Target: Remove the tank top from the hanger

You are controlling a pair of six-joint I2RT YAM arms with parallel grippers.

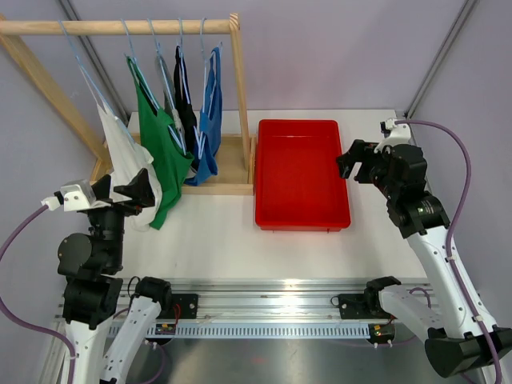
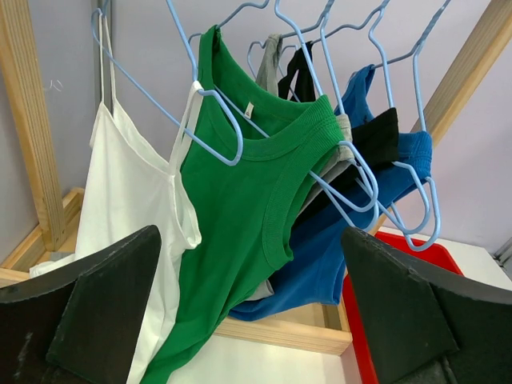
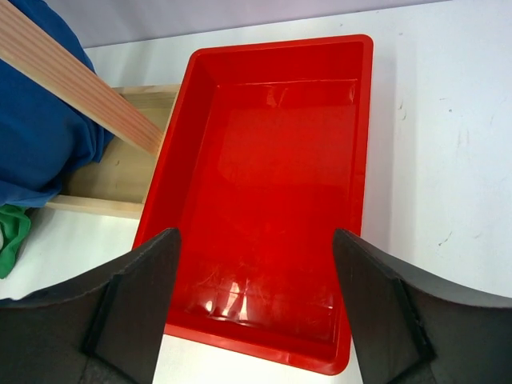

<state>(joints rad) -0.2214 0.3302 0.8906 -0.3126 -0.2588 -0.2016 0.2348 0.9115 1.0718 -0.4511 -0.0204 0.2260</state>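
Five tank tops hang on blue hangers [image 2: 239, 141] from the wooden rack [image 1: 120, 26]. The red tray [image 1: 302, 172] lies just right of the rack's base. The white tank top [image 1: 124, 152] hangs at the rack's left end. The left gripper [image 1: 122, 190], jaws spread wide and empty, is in front of that top. The right gripper [image 1: 358, 162], likewise open, hovers right of the rack above the tray's right rim.

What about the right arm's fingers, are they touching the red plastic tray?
Apart. Right wrist view: the right fingers hover open, well above the red plastic tray.

Glossy plastic tray [image 3: 264, 200], wooden rack [image 1: 120, 26]
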